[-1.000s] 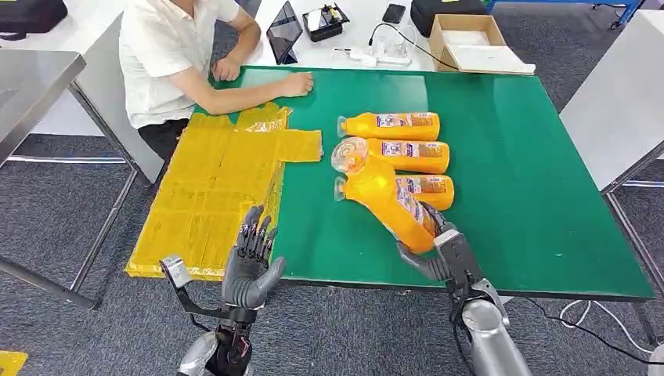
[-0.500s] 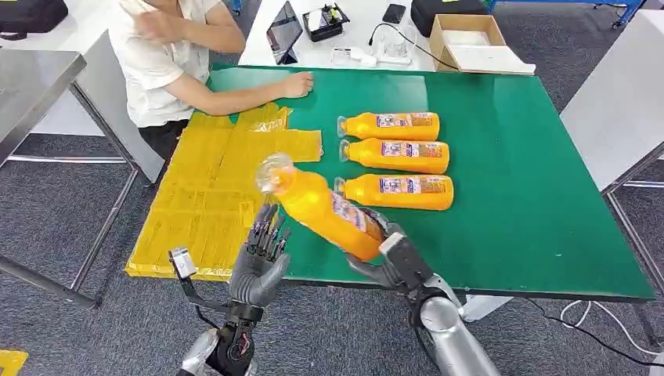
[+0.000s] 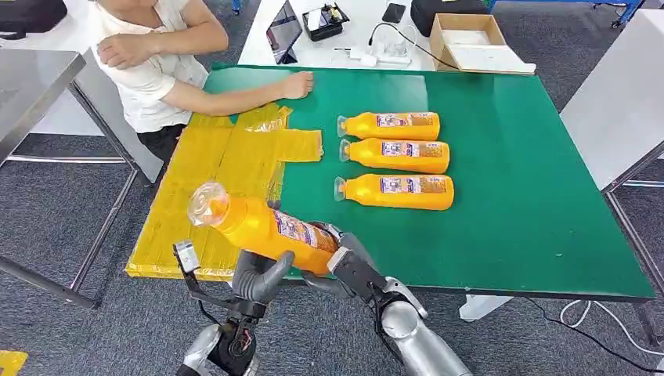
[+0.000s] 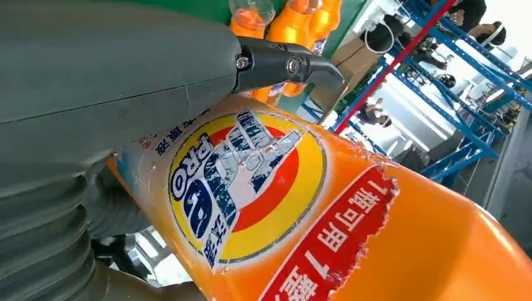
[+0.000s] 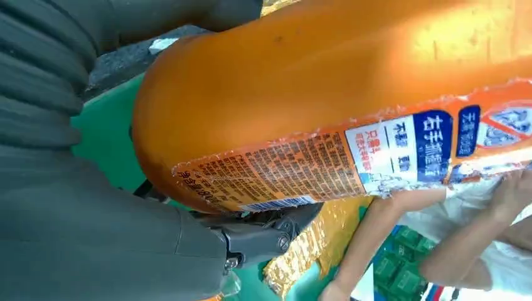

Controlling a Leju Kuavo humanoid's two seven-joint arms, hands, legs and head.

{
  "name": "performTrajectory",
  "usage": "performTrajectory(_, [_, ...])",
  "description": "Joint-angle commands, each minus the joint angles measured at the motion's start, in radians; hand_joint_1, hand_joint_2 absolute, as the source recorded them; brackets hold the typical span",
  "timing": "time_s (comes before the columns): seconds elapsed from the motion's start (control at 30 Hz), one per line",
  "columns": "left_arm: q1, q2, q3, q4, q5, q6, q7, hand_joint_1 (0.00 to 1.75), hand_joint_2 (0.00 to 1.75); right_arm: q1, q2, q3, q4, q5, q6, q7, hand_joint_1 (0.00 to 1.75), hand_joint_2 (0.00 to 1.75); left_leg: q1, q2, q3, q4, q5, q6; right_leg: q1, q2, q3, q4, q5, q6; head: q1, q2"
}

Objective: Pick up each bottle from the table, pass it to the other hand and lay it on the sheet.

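Observation:
An orange bottle (image 3: 262, 227) with a clear cap hangs tilted over the table's near edge, cap end over the yellow sheet (image 3: 211, 180). My right hand (image 3: 348, 266) grips its base. My left hand (image 3: 254, 280) is open under its middle, thumb against the side. Up close, the left wrist view has the bottle's label (image 4: 251, 182) lying in my left hand (image 4: 94, 94), and the right wrist view has the bottle's base (image 5: 326, 94) in my right hand (image 5: 75, 219). Three more orange bottles (image 3: 399, 155) lie side by side on the green table (image 3: 509, 196).
A person (image 3: 156, 63) sits at the far left corner with one hand (image 3: 297, 82) resting on the table just beyond the sheet. A cardboard box (image 3: 470, 39) and small devices stand on the white table behind. Grey floor lies below the near edge.
My right hand has carried the bottle left, from beside the lying bottles to over the sheet's edge. My left hand, still open, is now under the bottle.

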Motion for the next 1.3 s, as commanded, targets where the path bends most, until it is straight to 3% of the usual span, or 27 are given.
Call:
performTrajectory(0.03, [-0.052, 0.023, -0.038, 0.030, 0.020, 0.015, -0.013, 0.00, 1.75, -0.041, 0.013, 0.094, 0.086, -0.008, -0.008, -0.007, 1.75, 1.75, 0.002, 0.002, 0.002, 0.000, -0.001, -0.002, 0.002, 0.001, 0.002, -0.001, 0.000, -0.003, 0.000, 0.000])
performTrajectory(0.27, [-0.035, 0.030, -0.071, -0.070, -0.141, 0.069, -0.117, 0.00, 1.75, -0.044, -0.011, 0.099, 0.188, -0.047, 0.025, 0.013, 1.75, 1.75, 0.002, 0.000, 0.002, 0.000, 0.000, -0.001, 0.002, -0.001, 0.002, -0.001, 0.000, -0.002, 0.000, 0.000])
performTrajectory(0.3, [-0.036, 0.026, -0.063, -0.068, -0.142, 0.081, -0.116, 1.75, 1.75, -0.046, -0.013, 0.102, 0.198, -0.045, 0.027, 0.006, 1.75, 1.75, 0.001, 0.000, 0.001, 0.000, 0.000, -0.001, 0.001, -0.001, 0.001, -0.001, 0.000, -0.002, 0.000, 0.000])
performTrajectory(0.5, [-0.058, 0.014, -0.015, -0.020, -0.126, 0.042, -0.163, 1.75, 1.75, -0.054, -0.019, 0.143, 0.237, -0.027, 0.038, -0.013, 1.75, 1.75, 0.002, -0.001, 0.001, -0.001, 0.000, -0.002, 0.002, -0.002, 0.002, -0.002, 0.000, -0.003, 0.000, 0.000])
performTrajectory(0.63, [-0.045, 0.016, -0.029, -0.049, -0.155, 0.010, -0.197, 1.75, 1.75, -0.052, -0.029, 0.144, 0.232, -0.032, 0.043, -0.018, 1.66, 1.75, 0.003, -0.002, 0.001, -0.001, 0.000, -0.002, 0.003, -0.003, 0.002, -0.002, 0.000, -0.003, 0.000, 0.000])
performTrajectory(0.7, [-0.033, 0.016, -0.028, -0.072, -0.165, 0.003, -0.204, 1.75, 1.75, -0.046, -0.035, 0.141, 0.225, -0.042, 0.056, -0.014, 1.50, 1.75, 0.003, -0.001, 0.002, -0.001, 0.000, -0.002, 0.003, -0.003, 0.002, -0.003, 0.000, -0.004, 0.000, 0.000])
performTrajectory(0.73, [-0.030, 0.015, -0.026, -0.078, -0.170, 0.002, -0.205, 1.75, 1.75, -0.044, -0.037, 0.133, 0.231, -0.061, 0.080, 0.005, 1.19, 1.75, 0.002, -0.001, 0.001, 0.000, 0.000, -0.002, 0.003, -0.003, 0.001, -0.002, -0.001, -0.003, 0.000, 0.000])
performTrajectory(0.77, [-0.029, 0.015, -0.023, -0.079, -0.170, 0.002, -0.204, 1.75, 1.75, -0.042, -0.038, 0.124, 0.236, -0.082, 0.105, 0.015, 0.10, 1.75, 0.002, -0.001, 0.001, 0.000, 0.000, -0.001, 0.002, -0.003, 0.000, -0.002, 0.000, -0.002, 0.000, 0.000])
performTrajectory(0.8, [-0.032, 0.016, -0.017, -0.077, -0.171, 0.002, -0.205, 1.75, 1.75, -0.038, -0.039, 0.112, 0.236, -0.106, 0.117, 0.014, 0.00, 1.75, 0.003, -0.001, 0.002, 0.000, 0.000, -0.002, 0.003, -0.003, 0.002, -0.003, 0.000, -0.003, 0.000, 0.000])
performTrajectory(0.87, [-0.038, 0.018, -0.006, -0.074, -0.174, 0.004, -0.208, 1.75, 1.75, -0.036, -0.041, 0.105, 0.226, -0.112, 0.108, 0.010, 0.00, 1.75, 0.004, -0.002, 0.003, -0.001, 0.000, -0.002, 0.005, -0.004, 0.004, -0.004, 0.000, -0.004, 0.000, 0.000])
performTrajectory(0.9, [-0.035, 0.017, 0.004, -0.076, -0.148, -0.023, -0.207, 1.75, 1.75, -0.029, -0.041, 0.097, 0.206, -0.116, 0.096, 0.005, 0.00, 0.00, 0.002, -0.001, 0.000, 0.000, 0.000, -0.001, 0.002, -0.003, 0.000, -0.002, 0.000, -0.002, 0.000, 0.000])
performTrajectory(1.07, [-0.013, 0.027, 0.066, -0.096, -0.127, -0.019, -0.164, 1.75, 1.75, 0.028, -0.053, 0.061, 0.059, -0.082, 0.002, -0.006, 0.00, 0.00, 0.002, 0.002, 0.000, 0.000, -0.001, -0.002, 0.002, 0.000, 0.000, -0.001, 0.000, -0.003, 0.001, 0.000])
performTrajectory(1.27, [-0.012, 0.029, 0.070, -0.097, -0.126, -0.021, -0.160, 1.75, 1.75, 0.034, -0.055, 0.060, 0.046, -0.079, 0.002, 0.000, 0.00, 0.00, 0.002, 0.003, 0.000, 0.000, -0.001, -0.002, 0.002, 0.001, -0.001, -0.001, 0.000, -0.003, 0.000, 0.000])
performTrajectory(1.3, [-0.012, 0.029, 0.086, -0.097, -0.213, 0.086, -0.148, 1.75, 1.75, 0.053, -0.052, 0.034, 0.042, -0.107, 0.028, 0.017, 0.00, 0.00, 0.002, 0.002, 0.000, 0.000, -0.001, -0.002, 0.003, 0.001, -0.001, -0.001, 0.000, -0.004, 0.000, 0.000])
